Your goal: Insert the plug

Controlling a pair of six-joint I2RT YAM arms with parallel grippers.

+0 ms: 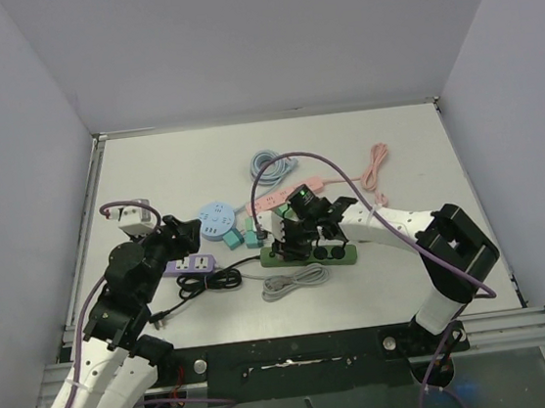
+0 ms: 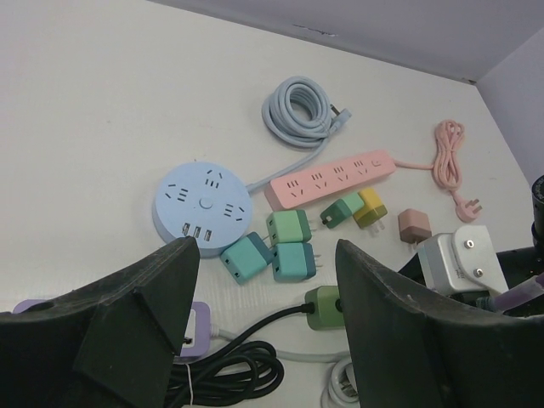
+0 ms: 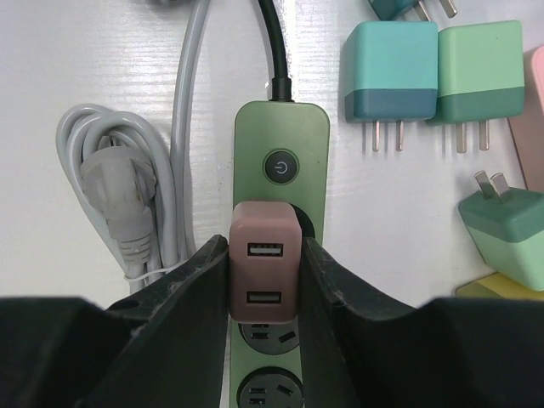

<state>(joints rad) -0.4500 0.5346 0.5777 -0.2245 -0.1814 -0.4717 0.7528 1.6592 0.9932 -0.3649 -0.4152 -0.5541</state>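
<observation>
Two grippers hover over the white table (image 1: pixel 394 151); you see the green power strip (image 3: pixel 280 136) near its centre, the left gripper (image 2: pixel 268 255) spread open, and the right gripper (image 3: pixel 264 248) clamped on the mauve USB plug (image 3: pixel 264 285), positioned at the socket beside the strip's switch

Bright, even light falls from above my right gripper (image 3: pixel 265 255); shadows beneath it are faint. Up close, my left fingers (image 2: pixel 127 331) look dark and soft.
</observation>
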